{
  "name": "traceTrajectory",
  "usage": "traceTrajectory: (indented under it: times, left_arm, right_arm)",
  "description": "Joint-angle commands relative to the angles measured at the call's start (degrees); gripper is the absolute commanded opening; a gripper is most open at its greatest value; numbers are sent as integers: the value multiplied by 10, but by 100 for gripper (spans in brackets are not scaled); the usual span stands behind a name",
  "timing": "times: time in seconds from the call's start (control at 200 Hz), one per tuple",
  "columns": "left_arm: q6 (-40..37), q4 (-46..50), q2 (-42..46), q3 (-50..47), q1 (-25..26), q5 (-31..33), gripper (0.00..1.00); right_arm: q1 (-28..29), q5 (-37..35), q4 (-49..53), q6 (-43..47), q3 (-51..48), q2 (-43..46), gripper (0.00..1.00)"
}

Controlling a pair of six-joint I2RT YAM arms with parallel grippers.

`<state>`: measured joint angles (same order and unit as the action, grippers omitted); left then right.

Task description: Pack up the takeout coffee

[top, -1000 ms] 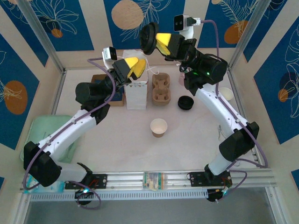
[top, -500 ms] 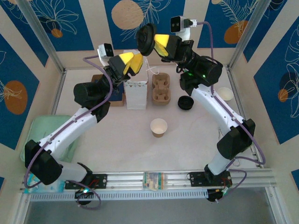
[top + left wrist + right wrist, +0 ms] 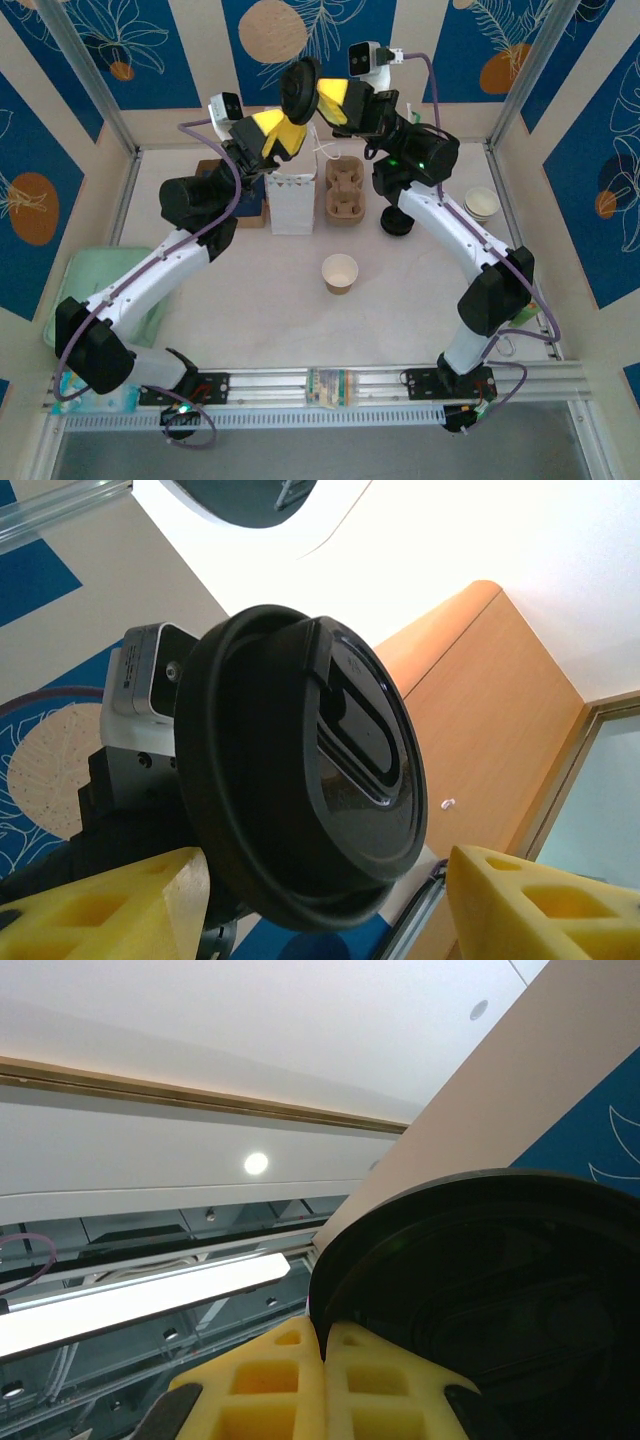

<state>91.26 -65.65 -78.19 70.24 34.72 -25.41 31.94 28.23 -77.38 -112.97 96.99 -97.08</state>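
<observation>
No legible text, label, brand or number on anything.

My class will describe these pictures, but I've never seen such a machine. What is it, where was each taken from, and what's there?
Two robot arms stand at the near edge of a table. The wide picture looks down from above; the others come from a camera on each wrist. The right hand pinches a black lid in the air; the left hand is open beside it. On the table stand a white paper bag, a cardboard cup carrier, an open tan cup, spare black lids, stacked cups and a green tray.
</observation>
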Motion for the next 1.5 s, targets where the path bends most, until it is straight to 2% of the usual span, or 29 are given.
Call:
traceTrajectory:
  times: [0.0, 0.165, 0.285, 0.745, 0.976, 1.136, 1.316, 1.496]
  left_arm:
    - [7, -38, 0, 15, -3, 10, 63]
    - [9, -40, -1, 13, -3, 17, 60]
    - [13, -44, -3, 14, -3, 17, 53]
    - [3, -24, 5, 7, -3, 17, 39]
    - [-10, -2, 10, -1, -3, 14, 25]
    - [-23, 25, 16, -6, -3, 11, 14]
    - [-37, 50, 20, -8, -4, 6, 6]
    - [-48, 75, 22, -9, -4, -5, 4]
  right_arm:
    - [6, -19, -29, -2, -8, 9, 0]
    - [8, -18, -29, 6, -46, 26, 0]
    - [5, -19, -29, 13, -70, 39, 0]
    - [-3, -11, -27, 33, -107, 59, 0]
    - [-12, 8, 23, 72, -141, 92, 0]
    - [-15, 24, 89, 116, -159, 126, 9]
    - [-23, 34, 146, 158, -180, 161, 16]
    - [-35, 47, 237, 216, -199, 207, 35]
